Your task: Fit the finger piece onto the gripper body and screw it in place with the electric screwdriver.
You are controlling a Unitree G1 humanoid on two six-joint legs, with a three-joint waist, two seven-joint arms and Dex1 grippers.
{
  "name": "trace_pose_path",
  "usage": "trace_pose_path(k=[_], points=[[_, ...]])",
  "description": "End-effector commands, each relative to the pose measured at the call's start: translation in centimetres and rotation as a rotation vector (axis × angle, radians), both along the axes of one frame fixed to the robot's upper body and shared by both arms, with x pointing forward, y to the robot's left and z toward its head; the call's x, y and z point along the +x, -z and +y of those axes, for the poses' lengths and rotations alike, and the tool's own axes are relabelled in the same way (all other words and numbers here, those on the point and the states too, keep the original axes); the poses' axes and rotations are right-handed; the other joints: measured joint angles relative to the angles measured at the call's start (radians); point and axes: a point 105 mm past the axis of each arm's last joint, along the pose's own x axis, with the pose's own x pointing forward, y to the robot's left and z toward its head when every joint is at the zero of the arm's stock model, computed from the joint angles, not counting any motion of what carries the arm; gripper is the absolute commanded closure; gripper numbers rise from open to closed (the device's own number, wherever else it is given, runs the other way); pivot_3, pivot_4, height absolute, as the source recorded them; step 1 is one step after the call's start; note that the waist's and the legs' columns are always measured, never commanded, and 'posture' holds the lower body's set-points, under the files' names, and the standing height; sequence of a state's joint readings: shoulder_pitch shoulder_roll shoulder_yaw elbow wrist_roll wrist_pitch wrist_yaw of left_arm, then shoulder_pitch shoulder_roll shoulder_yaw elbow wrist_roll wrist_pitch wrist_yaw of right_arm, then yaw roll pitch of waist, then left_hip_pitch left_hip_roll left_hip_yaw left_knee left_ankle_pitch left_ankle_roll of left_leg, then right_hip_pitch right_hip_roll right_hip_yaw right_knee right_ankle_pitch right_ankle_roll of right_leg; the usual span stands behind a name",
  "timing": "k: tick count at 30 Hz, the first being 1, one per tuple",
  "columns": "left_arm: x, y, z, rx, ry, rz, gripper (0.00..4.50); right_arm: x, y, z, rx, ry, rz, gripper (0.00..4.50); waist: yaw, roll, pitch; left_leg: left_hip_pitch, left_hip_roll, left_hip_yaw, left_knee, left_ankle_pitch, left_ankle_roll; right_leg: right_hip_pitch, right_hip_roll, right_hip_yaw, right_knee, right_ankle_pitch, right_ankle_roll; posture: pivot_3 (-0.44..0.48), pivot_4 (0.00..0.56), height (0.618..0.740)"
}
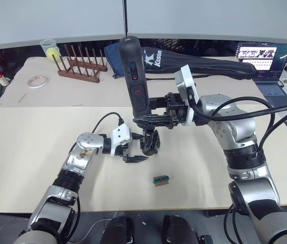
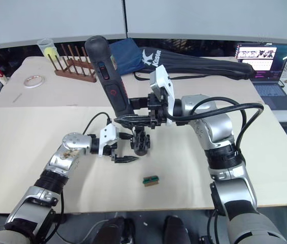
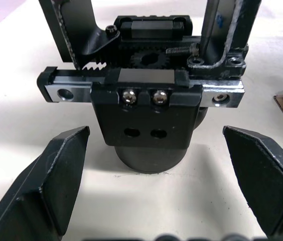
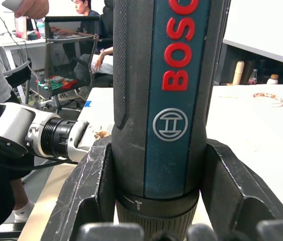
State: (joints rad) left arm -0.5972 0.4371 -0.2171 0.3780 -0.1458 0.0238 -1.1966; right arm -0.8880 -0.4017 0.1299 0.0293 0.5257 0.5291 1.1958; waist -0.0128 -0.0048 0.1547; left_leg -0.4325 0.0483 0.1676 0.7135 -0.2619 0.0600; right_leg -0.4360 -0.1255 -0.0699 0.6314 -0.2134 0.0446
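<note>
A pale beige counter (image 1: 26,152) filled the foreground, with a second, slightly darker one behind it and a grey wall beyond. Nearest the robot lay a tiny green-and-brown block (image 1: 161,180), alone on the bare surface. Just past it, the left claw (image 1: 133,156) rested low on the counter with its two black fingers (image 3: 51,186) spread wide apart, gripping nothing. In the left wrist view the gripper body (image 3: 146,115) stood directly between and just ahead of those fingers, its rounded base on the counter and its toothed rack and gear showing on top. Above it, the right claw (image 1: 156,120) was clamped on the lower barrel of the electric screwdriver (image 1: 135,76), which stood nearly upright, leaning slightly, with its tip pointing down at the gripper body; whether the bit touched a screw could not be told. Farther back sat a wooden rack (image 1: 80,63), a roll of tape (image 1: 37,81), a long black zipped bag (image 1: 204,63) and, at the far right, an open laptop (image 1: 264,61).
</note>
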Motion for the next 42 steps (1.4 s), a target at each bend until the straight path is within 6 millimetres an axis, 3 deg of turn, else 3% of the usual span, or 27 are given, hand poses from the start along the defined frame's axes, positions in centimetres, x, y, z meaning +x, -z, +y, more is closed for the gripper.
trace_pose_path(k=[1, 15, 22, 42], points=[[0.3, -1.1, -0.1, -0.016, 0.007, -0.044, 0.0, -1.0, -3.0, -0.2, 0.058, -0.025, -0.11, 2.53, 0.0, 0.0, 0.0, 0.0, 0.0, 0.0, 0.0, 0.0, 0.0, 0.0, 0.0, 0.0, 0.0, 0.0, 0.0, 0.0, 0.15, 0.74], [0.4, -1.0, -0.4, -0.018, 0.013, -0.052, 0.0, -0.7, -4.7, -0.1, 0.089, 0.029, -0.032, 2.53, 0.0, 0.0, 0.0, 0.0, 0.0, 0.0, 0.0, 0.0, 0.0, 0.0, 0.0, 0.0, 0.0, 0.0, 0.0, 0.0, 0.15, 0.74], [0.3, -1.0, -0.3, -0.018, 0.012, -0.054, 0.0, -0.9, -4.6, 0.0, 0.09, 0.024, 0.013, 2.53, 0.0, 0.0, 0.0, 0.0, 0.0, 0.0, 0.0, 0.0, 0.0, 0.0, 0.0, 0.0, 0.0, 0.0, 0.0, 0.0, 0.15, 0.74], [0.2, -1.0, -0.2, -0.019, 0.01, -0.055, 0.0, -0.7, -3.4, -0.1, 0.065, 0.017, -0.062, 2.53, 0.0, 0.0, 0.0, 0.0, 0.0, 0.0, 0.0, 0.0, 0.0, 0.0, 0.0, 0.0, 0.0, 0.0, 0.0, 0.0, 0.15, 0.74]])
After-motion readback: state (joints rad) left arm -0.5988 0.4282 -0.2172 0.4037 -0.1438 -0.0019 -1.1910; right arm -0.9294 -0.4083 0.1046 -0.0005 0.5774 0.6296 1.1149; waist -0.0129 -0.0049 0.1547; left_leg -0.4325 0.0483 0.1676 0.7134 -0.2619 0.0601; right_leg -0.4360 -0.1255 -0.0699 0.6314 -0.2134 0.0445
